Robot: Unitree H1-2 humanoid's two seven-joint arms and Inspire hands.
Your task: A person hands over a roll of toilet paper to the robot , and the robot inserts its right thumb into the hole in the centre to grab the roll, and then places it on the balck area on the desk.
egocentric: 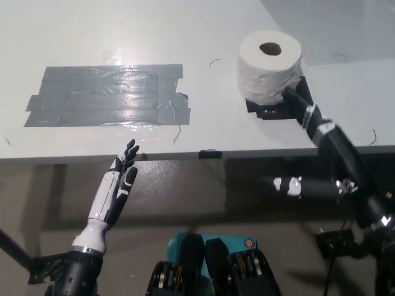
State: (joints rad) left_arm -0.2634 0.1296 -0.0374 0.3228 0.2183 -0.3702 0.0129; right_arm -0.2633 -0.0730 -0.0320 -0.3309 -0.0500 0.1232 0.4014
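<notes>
The white toilet paper roll (270, 66) stands upright on the white desk (185, 37), its centre hole facing up. It rests on a small black patch (264, 110) that shows under its front edge. My black right hand (311, 117) reaches in from the lower right. Its fingers (295, 94) lie against the roll's lower right side, and its thumb (289, 184) points left below the desk edge, away from the roll. The hand is open and nothing is in the hole. My white left hand (114, 191) rests open below the desk's front edge at lower left.
A large patch of grey tape (105, 95) covers the desk's left part. The desk's front edge (210, 153) runs across the middle of the picture, with the floor below it. A shadow lies across the desk's upper right.
</notes>
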